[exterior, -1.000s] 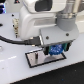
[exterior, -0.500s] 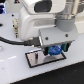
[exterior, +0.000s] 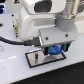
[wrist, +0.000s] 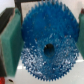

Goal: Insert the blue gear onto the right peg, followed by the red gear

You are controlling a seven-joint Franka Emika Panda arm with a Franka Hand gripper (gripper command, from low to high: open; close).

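In the exterior view my gripper (exterior: 54,51) hangs low over the grey black-edged plate (exterior: 37,59), shut on the blue gear (exterior: 56,50), which shows between the fingers. In the wrist view the blue gear (wrist: 47,42) fills most of the picture, with its dark centre hole visible, and a green finger pad (wrist: 11,42) presses on each side of it. The right peg and the red gear are hidden or out of view.
The white table (exterior: 20,72) surrounds the plate. A black cable (exterior: 12,41) runs along the arm at the exterior view's left. The arm's white body (exterior: 37,22) blocks much of the scene behind.
The gripper with the blue gear looks almost unchanged over the plate; any motion is too small to tell.
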